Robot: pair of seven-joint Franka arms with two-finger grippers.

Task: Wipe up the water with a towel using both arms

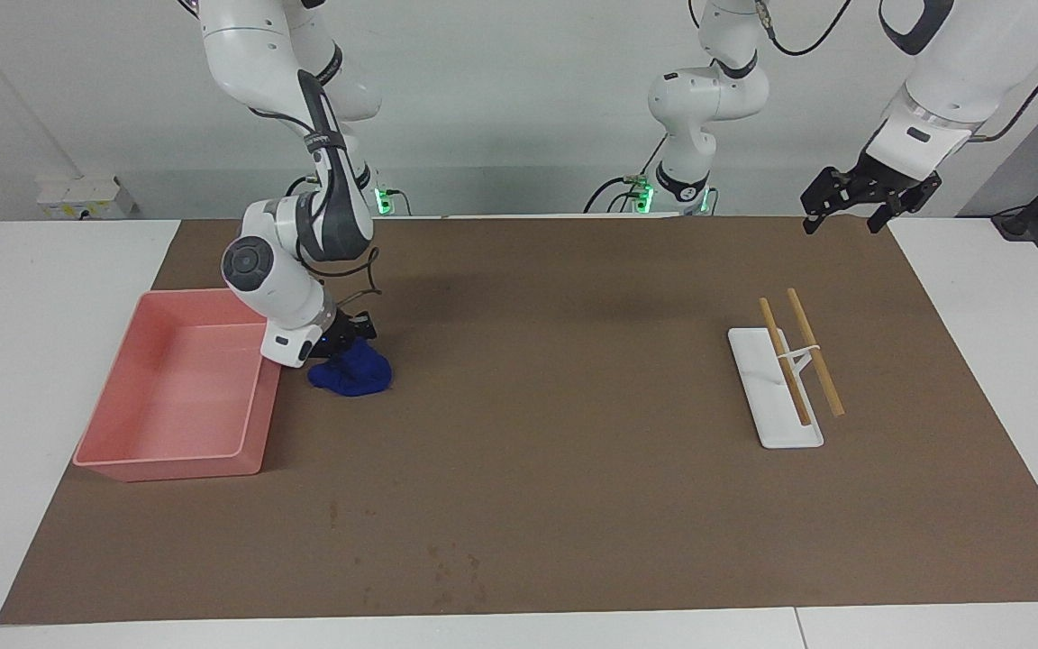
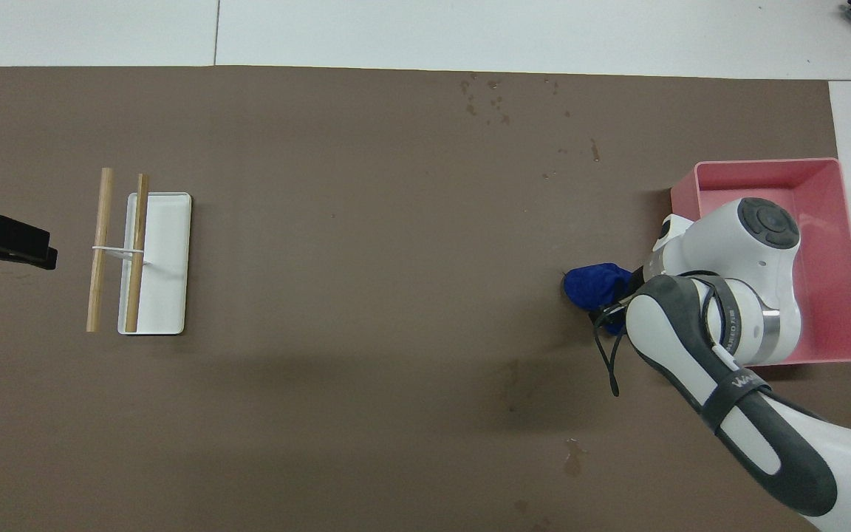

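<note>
On the brown mat point(image 1: 573, 406), toward the right arm's end, sits the pink tray point(image 1: 122, 433). Just beside it lies the bunched blue towel point(image 1: 352, 376), pinched at its top by the right gripper point(image 1: 345, 335), fingers pressed together. White stand with two wooden sticks point(image 1: 785, 379) lies toward the left arm's end. Left gripper point(image 1: 869, 196) waits over the mat's side, fingers spread.

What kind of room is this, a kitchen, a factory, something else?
Most likely a robotics lab. Two white arms stand at a table with a brown mat holding a few test props: a blue towel, a pink tray, a white stand with wooden sticks.
</note>
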